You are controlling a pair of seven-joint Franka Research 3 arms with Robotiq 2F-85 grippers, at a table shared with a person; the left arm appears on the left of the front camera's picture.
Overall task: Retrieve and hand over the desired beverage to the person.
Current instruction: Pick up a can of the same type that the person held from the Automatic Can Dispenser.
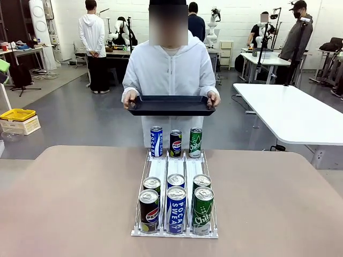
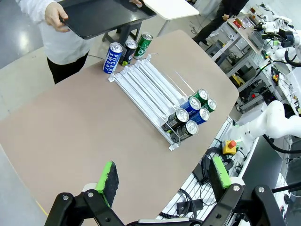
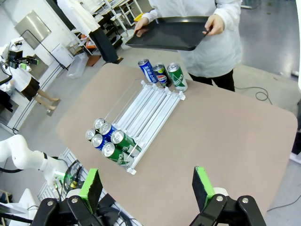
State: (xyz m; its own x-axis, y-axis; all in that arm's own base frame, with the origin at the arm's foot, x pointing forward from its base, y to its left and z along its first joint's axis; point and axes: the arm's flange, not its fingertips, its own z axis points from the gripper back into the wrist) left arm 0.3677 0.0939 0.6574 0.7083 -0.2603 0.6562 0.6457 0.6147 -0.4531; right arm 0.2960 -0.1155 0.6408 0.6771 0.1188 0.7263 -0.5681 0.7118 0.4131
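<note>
The person [image 1: 170, 69] in a white zip jacket stands at the far side and holds a black tray [image 1: 170, 105] level in both hands. A white three-lane rack [image 1: 174, 171] lies mid-table. At its far end stand a blue Pocari Sweat can [image 1: 156, 141], a Pepsi can [image 1: 175, 143] and a green Chilsung can [image 1: 195, 142]. Several more cans [image 1: 176, 206] of the same kinds crowd its near end. Nothing marks one can as the desired beverage. My left gripper [image 2: 164, 176] hangs open, high above the table's edge. My right gripper [image 3: 146, 187] is open too, high over the opposite side.
The brown table [image 1: 69, 198] is bare on both sides of the rack. A white table [image 1: 292, 112] stands at the back right and a yellow crate [image 1: 17, 114] on the floor at the left. Other people stand far behind.
</note>
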